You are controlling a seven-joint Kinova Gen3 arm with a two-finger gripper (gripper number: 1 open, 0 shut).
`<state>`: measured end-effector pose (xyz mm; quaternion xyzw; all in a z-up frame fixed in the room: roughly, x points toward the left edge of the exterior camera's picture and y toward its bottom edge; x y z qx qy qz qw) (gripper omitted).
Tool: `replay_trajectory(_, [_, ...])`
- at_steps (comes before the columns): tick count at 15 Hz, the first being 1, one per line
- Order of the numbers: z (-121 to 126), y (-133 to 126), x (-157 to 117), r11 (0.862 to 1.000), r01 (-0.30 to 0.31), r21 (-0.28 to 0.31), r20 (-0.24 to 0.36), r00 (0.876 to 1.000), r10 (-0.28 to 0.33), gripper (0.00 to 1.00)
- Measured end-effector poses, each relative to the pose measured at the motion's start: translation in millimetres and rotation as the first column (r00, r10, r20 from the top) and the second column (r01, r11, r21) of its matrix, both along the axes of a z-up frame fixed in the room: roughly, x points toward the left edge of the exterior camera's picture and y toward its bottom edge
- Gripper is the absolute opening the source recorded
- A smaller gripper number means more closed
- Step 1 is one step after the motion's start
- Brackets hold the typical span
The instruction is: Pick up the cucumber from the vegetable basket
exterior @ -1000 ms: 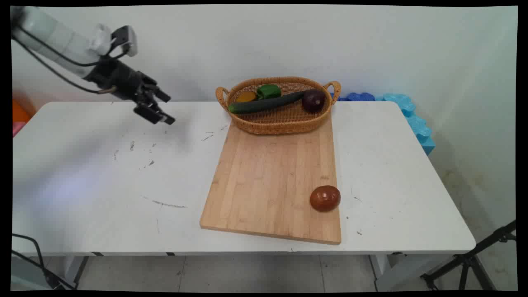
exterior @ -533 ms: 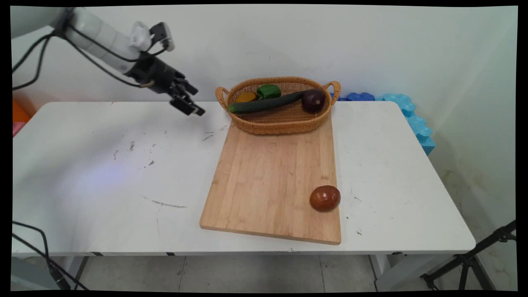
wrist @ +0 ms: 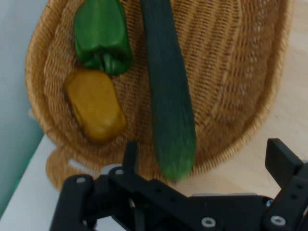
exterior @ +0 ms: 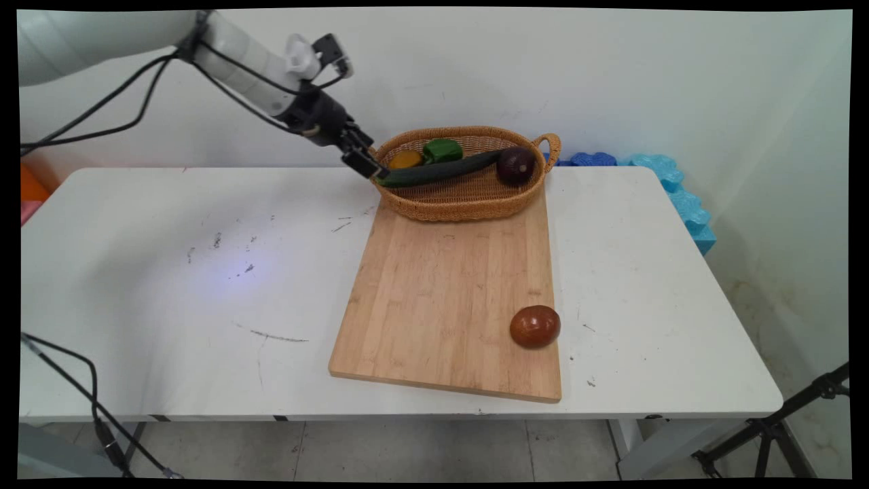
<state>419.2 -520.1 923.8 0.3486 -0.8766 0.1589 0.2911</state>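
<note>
My gripper (exterior: 371,166) hangs at the left end of the wicker basket (exterior: 468,202), over its left handle, with its fingers open and nothing between them. The nearest thing is the dark green cucumber (exterior: 441,169), whose left tip lies just beside the fingertips. In the hand view the cucumber (wrist: 168,91) runs up the middle of the basket (wrist: 231,72), its blunt end just above the gripper (wrist: 202,161). A green pepper (wrist: 102,36) and a yellow-orange vegetable (wrist: 95,106) lie to its left. A dark purple onion (exterior: 516,166) sits at the basket's right end.
A wooden cutting board (exterior: 441,299) lies in front of the basket, with a reddish-brown tomato (exterior: 535,327) at its near right corner. Blue foam pieces (exterior: 669,183) sit behind the table's (exterior: 170,305) right side. A black tripod leg (exterior: 781,421) stands at the lower right.
The arm has swung rightward across the table's back, carrying the gripper from the far left to the basket's left end. The vegetables and the tomato have not moved.
</note>
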Motion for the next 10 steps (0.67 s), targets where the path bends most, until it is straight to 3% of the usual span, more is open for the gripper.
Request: replay_trajectory(10, [-34,-54,-52,0.999,-0.034,0.018,0.048,0.998,0.033,1.00])
